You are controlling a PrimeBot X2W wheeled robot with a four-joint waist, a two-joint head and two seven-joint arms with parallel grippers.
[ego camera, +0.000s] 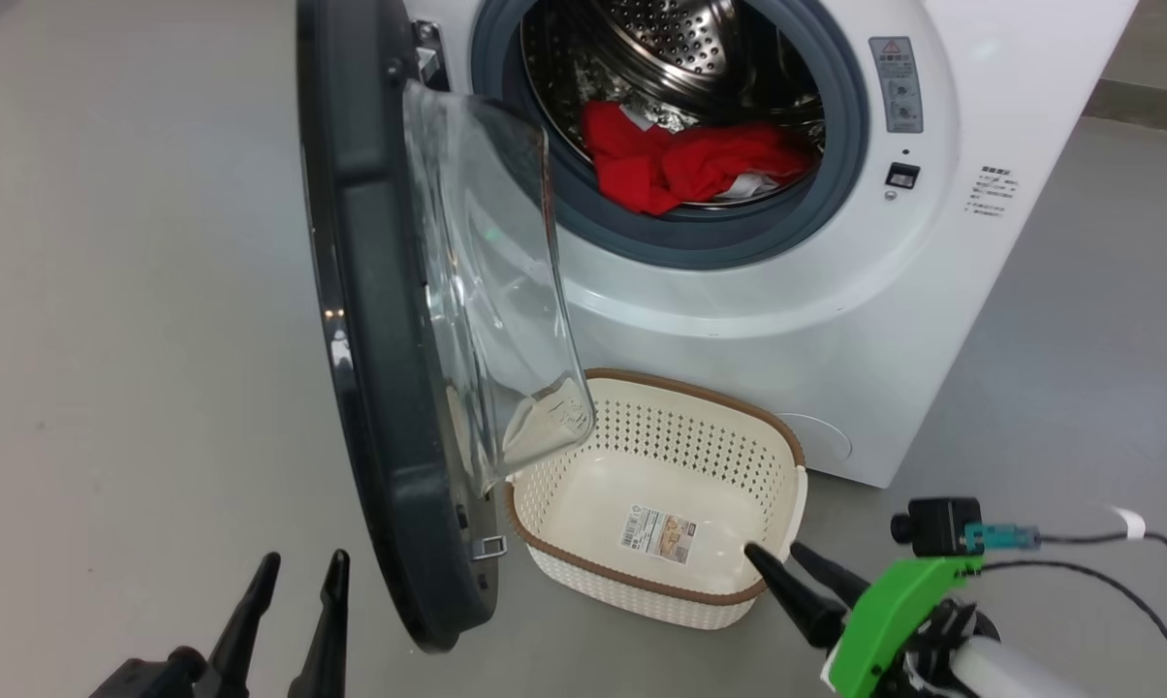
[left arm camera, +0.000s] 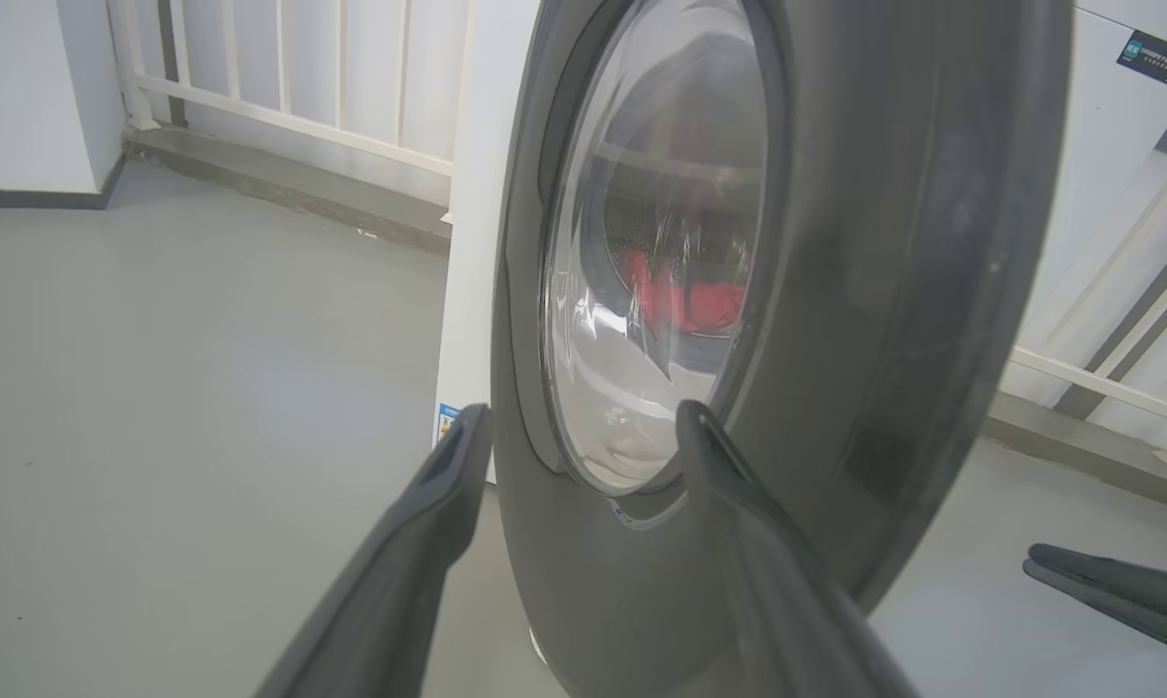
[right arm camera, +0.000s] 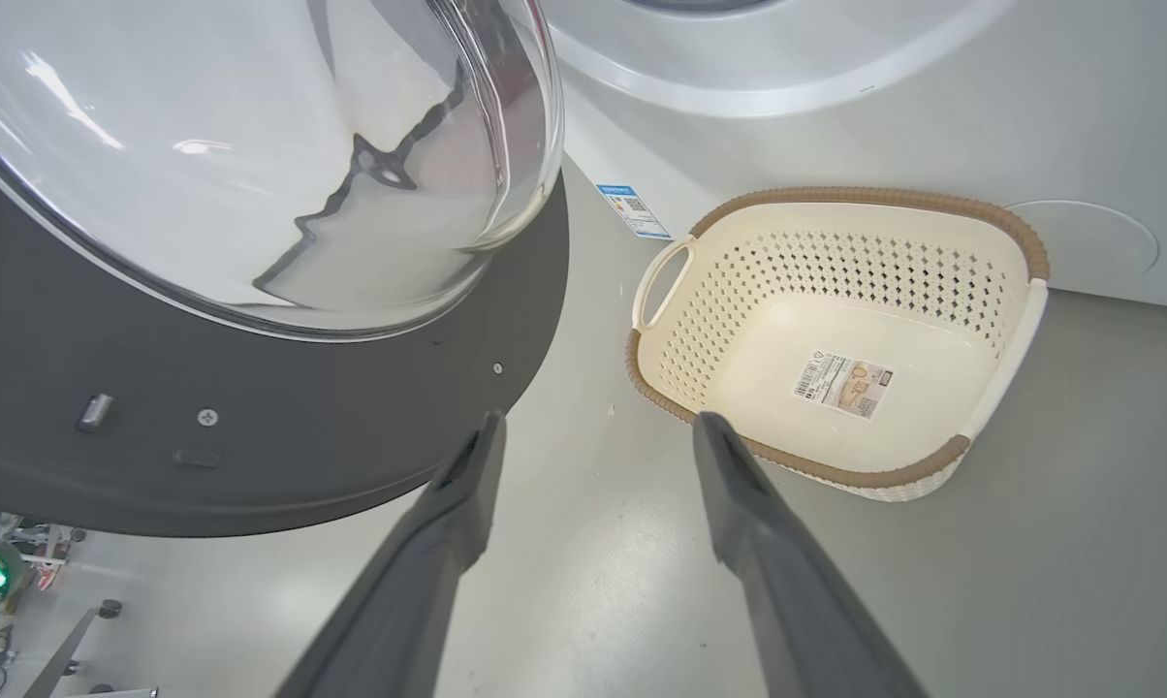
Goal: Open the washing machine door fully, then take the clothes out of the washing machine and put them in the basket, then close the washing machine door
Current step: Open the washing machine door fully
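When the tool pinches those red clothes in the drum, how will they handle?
Likely floppy: the red clothes lie crumpled in soft folds. Bunched in one heap, so one pinch may drag several pieces.

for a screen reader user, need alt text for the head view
A white washing machine stands with its black-rimmed glass door swung open to the left and red clothes heaped in the drum. A cream basket without clothes sits on the floor before it; the left pincer and right pincer are open below.
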